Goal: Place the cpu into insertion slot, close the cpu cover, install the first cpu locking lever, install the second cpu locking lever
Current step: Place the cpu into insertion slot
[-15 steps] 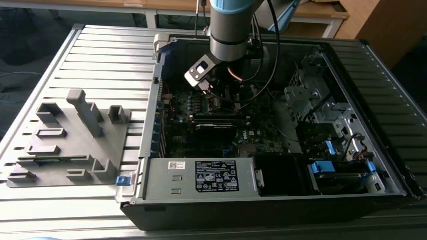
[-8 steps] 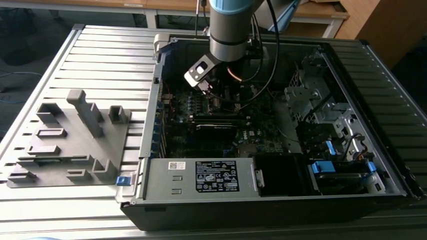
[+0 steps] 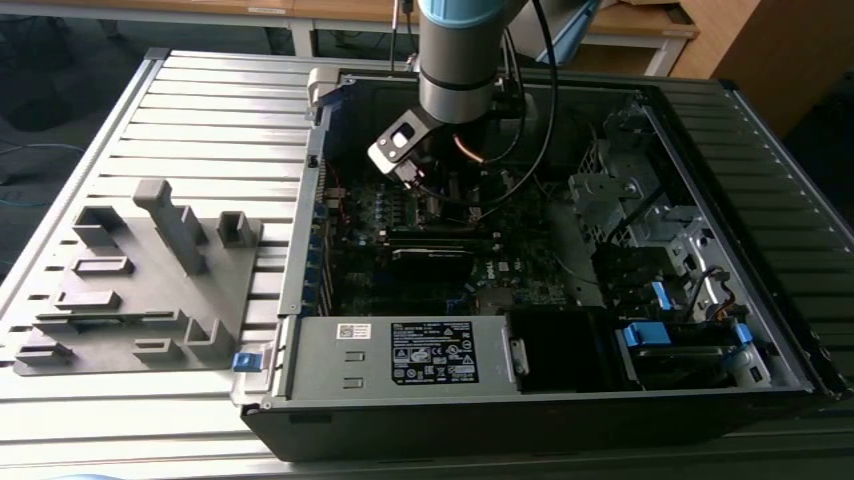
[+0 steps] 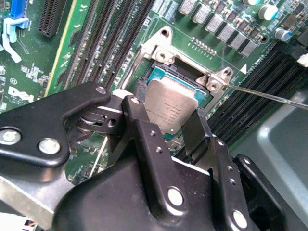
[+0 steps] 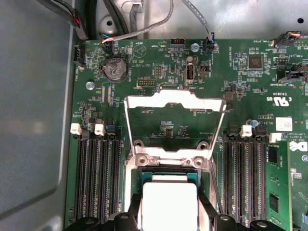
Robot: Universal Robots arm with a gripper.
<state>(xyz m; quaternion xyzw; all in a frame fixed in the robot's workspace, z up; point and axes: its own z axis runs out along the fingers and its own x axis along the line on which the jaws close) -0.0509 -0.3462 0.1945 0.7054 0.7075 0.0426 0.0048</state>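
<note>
Starting at the exterior view's left: grey moulded tray [image 3: 134, 280] flat on the slatted table [image 3: 200, 100], well apart from the gripper [image 3: 427, 190]. Next, open computer case [image 3: 307, 200], with the arm [image 3: 461, 60] reaching straight down inside and the gripper low over the green board [image 3: 400, 225]. Nearer the camera than the gripper, white-labelled power supply box [image 3: 400, 352]. Off toward the exterior view's right, blue tabs [image 3: 645, 335], well clear of it.

Now both wrist views: black fingers [image 4: 137, 115] pressed against two opposite edges of the chip [image 4: 171, 103] [image 5: 169, 204]. Clenched, grasping it. Chip level and square over the socket [image 4: 156, 76], right at the fingertips; fully seated or not, cannot tell. Just beyond the fingertips in the first wrist view, cover [image 5: 174, 100] standing open, not touching the chip. Rows of memory slots [image 5: 96, 178] flanking the gripper on both sides. Thin metal rod [image 4: 269, 97] sticking out from a socket corner, free of the gripper.
</note>
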